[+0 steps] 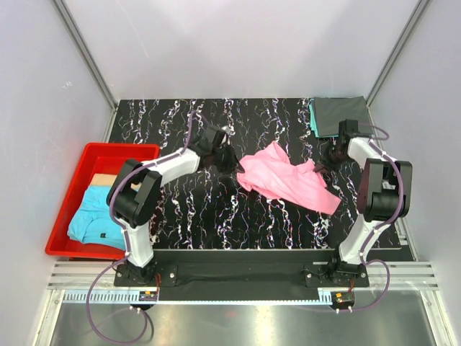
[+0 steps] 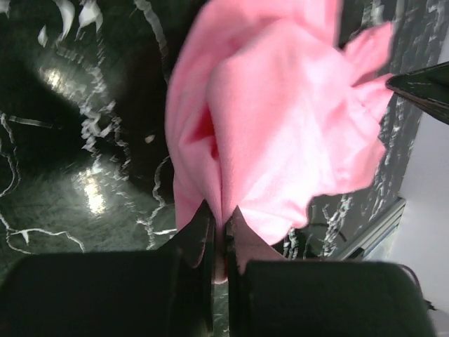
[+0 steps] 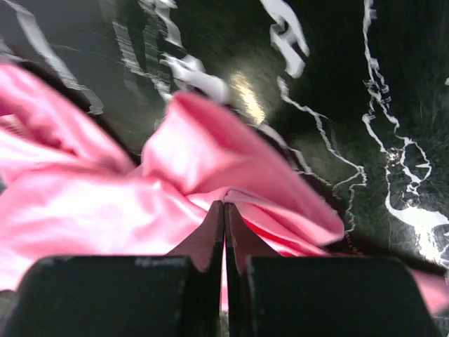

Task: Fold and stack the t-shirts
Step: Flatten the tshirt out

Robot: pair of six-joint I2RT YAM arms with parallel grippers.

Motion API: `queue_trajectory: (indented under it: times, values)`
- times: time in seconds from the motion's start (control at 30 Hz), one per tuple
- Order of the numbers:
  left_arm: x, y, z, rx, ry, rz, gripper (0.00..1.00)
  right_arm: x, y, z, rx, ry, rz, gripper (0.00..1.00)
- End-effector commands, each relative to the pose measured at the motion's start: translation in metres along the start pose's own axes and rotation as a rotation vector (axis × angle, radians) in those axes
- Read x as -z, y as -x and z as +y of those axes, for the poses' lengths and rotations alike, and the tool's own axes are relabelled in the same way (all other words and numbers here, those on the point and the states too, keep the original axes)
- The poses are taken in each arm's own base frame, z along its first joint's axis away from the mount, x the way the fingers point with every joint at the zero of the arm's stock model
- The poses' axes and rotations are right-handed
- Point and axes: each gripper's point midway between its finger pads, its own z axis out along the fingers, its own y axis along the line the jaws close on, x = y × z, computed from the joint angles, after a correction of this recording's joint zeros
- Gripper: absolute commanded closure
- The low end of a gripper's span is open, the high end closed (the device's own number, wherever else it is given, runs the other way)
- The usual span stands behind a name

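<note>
A bright pink t-shirt [image 1: 284,180] lies crumpled on the black marbled table, middle right. My left gripper [image 1: 229,160] is shut on its left edge. In the left wrist view the cloth [image 2: 280,126] is pinched between the closed fingers of that gripper [image 2: 223,217]. My right gripper [image 1: 322,164] is shut on the shirt's right side. The right wrist view shows a pink fold [image 3: 105,210] clamped in its tips [image 3: 224,210]. A folded dark grey t-shirt [image 1: 340,115] rests on a teal one [image 1: 314,115] at the back right corner. A light blue t-shirt [image 1: 97,216] lies in the bin.
The red plastic bin [image 1: 68,194] stands at the left edge of the table, with a tan cloth [image 1: 108,180] beside the blue shirt in it. Grey walls close in on the left, back and right.
</note>
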Motion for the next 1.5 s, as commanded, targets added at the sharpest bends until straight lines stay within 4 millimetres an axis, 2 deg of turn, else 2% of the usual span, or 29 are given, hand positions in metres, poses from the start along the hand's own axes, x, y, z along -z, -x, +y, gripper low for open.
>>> queue_trajectory:
  times: [0.0, 0.07, 0.1, 0.17, 0.2, 0.27, 0.3, 0.33, 0.37, 0.4, 0.43, 0.47, 0.5, 0.53, 0.57, 0.63, 0.67, 0.73, 0.77, 0.83, 0.87, 1.03, 1.13, 1.17, 1.2, 1.3, 1.4, 1.43, 1.47]
  values:
    - [0.068, 0.067, -0.085, -0.122, -0.085, -0.186, 1.00, 0.066, 0.046, 0.048, 0.027, 0.103, -0.155, 1.00]
    - [0.100, 0.079, -0.098, -0.154, -0.029, -0.227, 1.00, 0.106, 0.052, 0.068, 0.034, 0.154, -0.202, 1.00]
    - [0.137, 0.104, -0.125, -0.181, -0.049, -0.336, 1.00, 0.151, 0.067, 0.088, 0.060, 0.211, -0.302, 1.00]
    - [0.167, 0.108, -0.136, -0.201, -0.028, -0.374, 1.00, 0.194, 0.067, 0.102, 0.084, 0.259, -0.365, 1.00]
    - [0.189, 0.113, -0.147, -0.208, -0.038, -0.424, 1.00, 0.228, 0.067, 0.111, 0.096, 0.303, -0.434, 1.00]
    - [0.198, 0.102, -0.148, -0.222, -0.030, -0.420, 1.00, 0.243, 0.053, 0.111, 0.091, 0.330, -0.436, 1.00]
    - [0.197, 0.089, -0.137, -0.222, -0.009, -0.407, 1.00, 0.257, 0.042, 0.110, 0.092, 0.349, -0.453, 1.00]
    - [0.192, 0.077, -0.134, -0.229, -0.008, -0.392, 1.00, 0.255, 0.032, 0.108, 0.074, 0.362, -0.431, 1.00]
    - [0.180, 0.052, -0.108, -0.221, 0.038, -0.342, 0.99, 0.232, 0.014, 0.094, 0.043, 0.338, -0.372, 1.00]
    - [0.173, 0.040, -0.092, -0.214, 0.075, -0.328, 0.93, 0.235, 0.001, 0.089, 0.021, 0.351, -0.373, 1.00]
    - [0.163, 0.020, -0.080, -0.191, 0.096, -0.288, 0.88, 0.227, -0.009, 0.084, 0.014, 0.361, -0.356, 1.00]
    - [0.161, 0.008, -0.072, -0.182, 0.091, -0.281, 0.83, 0.197, -0.030, 0.065, -0.016, 0.320, -0.287, 1.00]
    - [0.137, -0.026, -0.033, -0.162, 0.146, -0.185, 0.75, 0.194, -0.040, 0.058, -0.022, 0.315, -0.289, 1.00]
    - [0.127, -0.038, -0.029, -0.159, 0.119, -0.167, 0.71, 0.184, -0.046, 0.047, -0.035, 0.286, -0.287, 1.00]
    - [0.114, -0.065, 0.001, -0.143, 0.156, -0.097, 0.66, 0.160, -0.063, 0.029, -0.058, 0.237, -0.237, 1.00]
    - [0.104, -0.086, 0.011, -0.148, 0.127, -0.025, 0.48, 0.143, -0.072, 0.009, -0.069, 0.176, -0.237, 1.00]
    - [0.099, -0.094, 0.020, -0.152, 0.146, 0.008, 0.43, 0.128, -0.083, -0.005, -0.086, 0.127, -0.208, 1.00]
    - [0.103, -0.098, 0.034, -0.188, 0.215, 0.041, 0.38, 0.114, -0.084, -0.021, -0.106, 0.055, -0.203, 1.00]
    - [0.108, -0.086, 0.026, -0.211, 0.224, 0.018, 0.37, 0.109, -0.086, -0.025, -0.109, 0.039, -0.196, 1.00]
    - [0.120, -0.074, 0.037, -0.252, 0.322, -0.006, 0.36, 0.103, -0.082, -0.031, -0.116, 0.002, -0.199, 1.00]
    - [0.126, -0.063, 0.027, -0.264, 0.313, -0.033, 0.34, 0.106, -0.076, -0.030, -0.112, -0.002, -0.214, 1.00]
    - [0.142, -0.025, 0.047, -0.220, 0.355, -0.148, 0.24, 0.126, -0.048, -0.028, -0.090, -0.052, -0.300, 1.00]
    - [0.137, -0.012, 0.068, -0.179, 0.378, -0.154, 0.23, 0.144, -0.039, -0.009, -0.091, 0.016, -0.330, 1.00]
    - [0.128, -0.011, 0.079, -0.158, 0.402, -0.137, 0.23, 0.149, -0.036, -0.003, -0.100, 0.043, -0.342, 1.00]
    - [0.122, 0.000, 0.080, -0.119, 0.385, -0.166, 0.24, 0.157, -0.034, 0.005, -0.113, 0.085, -0.363, 1.00]
    - [0.103, 0.010, 0.078, -0.026, 0.337, -0.191, 0.25, 0.180, -0.024, 0.019, -0.128, 0.157, -0.442, 1.00]
    - [0.093, 0.036, 0.070, -0.052, 0.340, -0.234, 0.24, 0.207, -0.015, 0.028, -0.127, 0.201, -0.531, 1.00]
    - [0.081, 0.033, 0.088, -0.049, 0.418, -0.180, 0.24, 0.212, -0.014, 0.030, -0.123, 0.211, -0.542, 1.00]
    - [0.081, 0.051, 0.076, -0.068, 0.416, -0.196, 0.24, 0.215, -0.014, 0.031, -0.117, 0.215, -0.545, 1.00]
